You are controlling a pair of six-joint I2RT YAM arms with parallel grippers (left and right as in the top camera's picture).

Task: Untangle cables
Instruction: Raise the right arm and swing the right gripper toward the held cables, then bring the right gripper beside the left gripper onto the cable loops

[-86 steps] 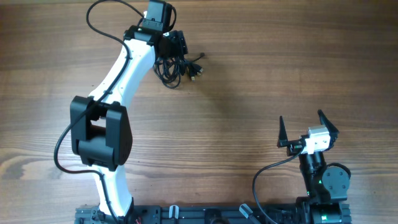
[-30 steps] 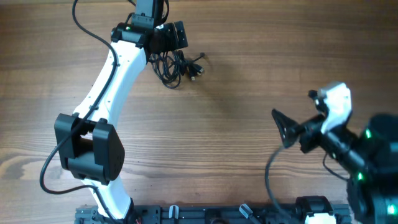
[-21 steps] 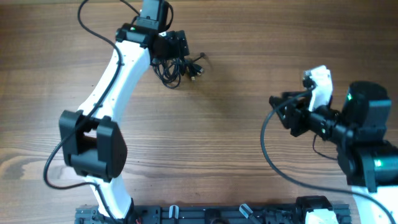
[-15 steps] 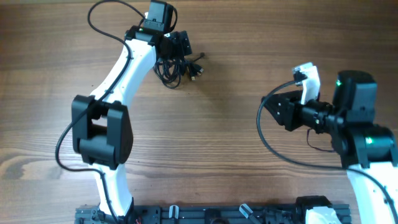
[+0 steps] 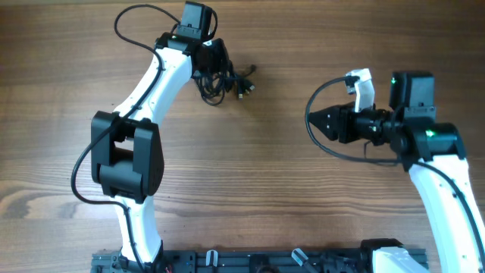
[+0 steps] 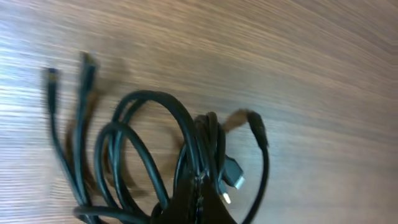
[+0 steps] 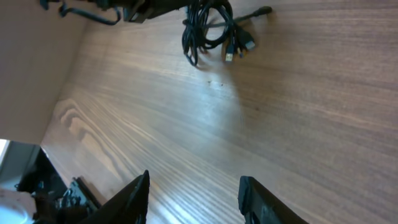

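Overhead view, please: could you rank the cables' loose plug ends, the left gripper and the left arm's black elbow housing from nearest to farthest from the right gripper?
1. The plug ends of the cables, up-left of the right gripper.
2. The left gripper, just beyond, shut on them.
3. The black elbow housing, far left.

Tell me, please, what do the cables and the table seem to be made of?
The cables: probably a rubber or plastic sheath, black and slightly glossy, since light glints along the soft loops. Their plug tips: apparently metal, with one bright reflection. The table: wood or wood-look laminate, matte brown with grain lines; which of the two cannot be told.
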